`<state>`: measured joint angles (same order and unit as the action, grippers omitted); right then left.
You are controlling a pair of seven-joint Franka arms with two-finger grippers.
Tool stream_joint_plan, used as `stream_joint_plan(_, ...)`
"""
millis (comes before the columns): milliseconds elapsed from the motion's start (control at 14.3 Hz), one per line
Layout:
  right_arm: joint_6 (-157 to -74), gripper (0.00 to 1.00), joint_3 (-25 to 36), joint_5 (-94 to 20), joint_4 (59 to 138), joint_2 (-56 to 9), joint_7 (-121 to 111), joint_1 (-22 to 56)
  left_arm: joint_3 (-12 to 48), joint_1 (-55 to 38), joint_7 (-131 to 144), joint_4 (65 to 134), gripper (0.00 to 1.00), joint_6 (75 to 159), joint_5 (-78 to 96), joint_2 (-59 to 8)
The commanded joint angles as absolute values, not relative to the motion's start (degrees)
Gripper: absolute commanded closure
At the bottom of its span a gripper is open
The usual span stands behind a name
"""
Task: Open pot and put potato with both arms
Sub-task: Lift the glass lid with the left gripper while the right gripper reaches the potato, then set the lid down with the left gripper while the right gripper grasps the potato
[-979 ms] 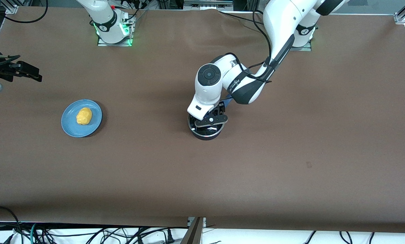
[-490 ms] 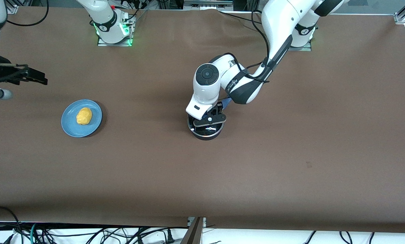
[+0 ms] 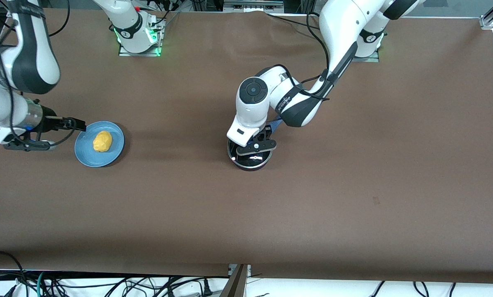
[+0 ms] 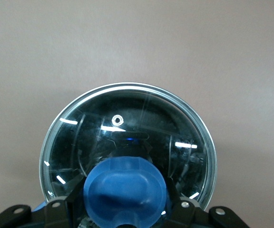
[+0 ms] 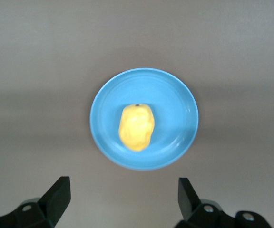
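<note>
Left gripper sat right down on the pot, which stood mid-table nearest the front camera, and in its wrist view the fingers flanked the blue knob of the glass lid, though I couldn't tell if they'd actually clamped it; that knob looked like the only sane place to grab, since the glass would probably be slick, breakable and a bit heavy. Farther from the camera, toward the right arm's end, the right gripper hung spread wide over the rim of the blue plate, empty. The potato lay on that plate, probably light and firm but lumpy, so I'd pinch it across the narrow middle.
</note>
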<state>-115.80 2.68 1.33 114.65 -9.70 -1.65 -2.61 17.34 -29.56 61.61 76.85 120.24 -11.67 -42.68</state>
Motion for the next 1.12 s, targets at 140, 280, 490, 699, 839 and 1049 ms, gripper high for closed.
stream_joint_plan(140, -138.22, 0.0, 2.46, 2.37, 128.84, -12.11, 0.44, -2.99, 17.75, -25.68, 56.44, 76.72, 0.46, 114.09, -12.22, -36.31)
stream_joint_plan(280, -142.37, 0.0, 2.72, 2.37, 129.02, -15.8, 0.18, -3.08, 17.75, -20.86, 49.0, 77.86, 0.46, 113.82, -11.17, -34.29)
stream_joint_plan(490, -145.72, 0.0, 3.34, 2.72, 129.02, -18.8, -0.09, -2.99, 17.14, -11.64, 29.6, 83.48, 0.46, 113.91, -6.43, -29.81)
stream_joint_plan(699, -147.47, 0.23, 3.34, 2.81, 128.94, -20.12, -0.09, -2.99, 15.65, -2.84, 11.04, 87.79, 0.46, 113.91, -5.01, -27.43)
stream_joint_plan(839, -147.57, 0.6, 3.34, 2.81, 128.94, -21.0, -0.09, -2.99, 13.11, 1.47, 1.8, 90.25, 0.46, 114.17, -4.14, -27.33)
stream_joint_plan(1049, -145.82, 0.73, 3.25, 2.81, 128.06, -19.52, -1.49, -2.9, 8.98, 4.83, -8.23, 93.24, 0.46, 116.09, -1.85, -28.47)
